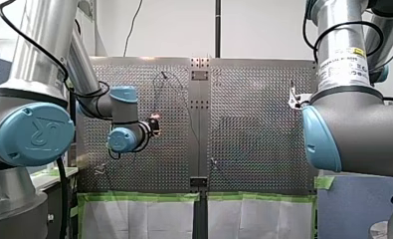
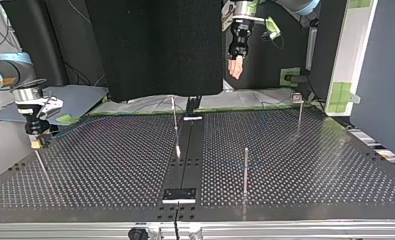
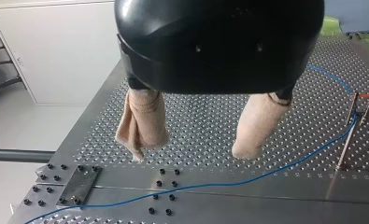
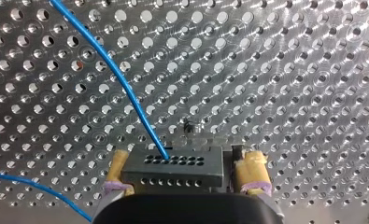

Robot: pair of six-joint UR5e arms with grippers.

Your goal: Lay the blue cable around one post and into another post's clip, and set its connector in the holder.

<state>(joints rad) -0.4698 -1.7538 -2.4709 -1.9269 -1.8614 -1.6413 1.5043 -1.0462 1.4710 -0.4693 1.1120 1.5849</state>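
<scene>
In the right wrist view my right gripper stands open, with a yellow pad on each side of the dark grey connector. One pad is at the connector's edge and a small gap shows at the other. The blue cable runs out of the connector across the perforated table. At the top view's left, this gripper sits on top of a thin post. My left gripper hangs open and empty above the table, showing beige pads. Beneath it the cable leads to a post with an orange-tipped clip.
Three thin posts stand on the table in the top view: one at the centre back, one nearer the front, and one at the right back. A small dark plate is bolted on the centre strip. My left gripper is high at the back.
</scene>
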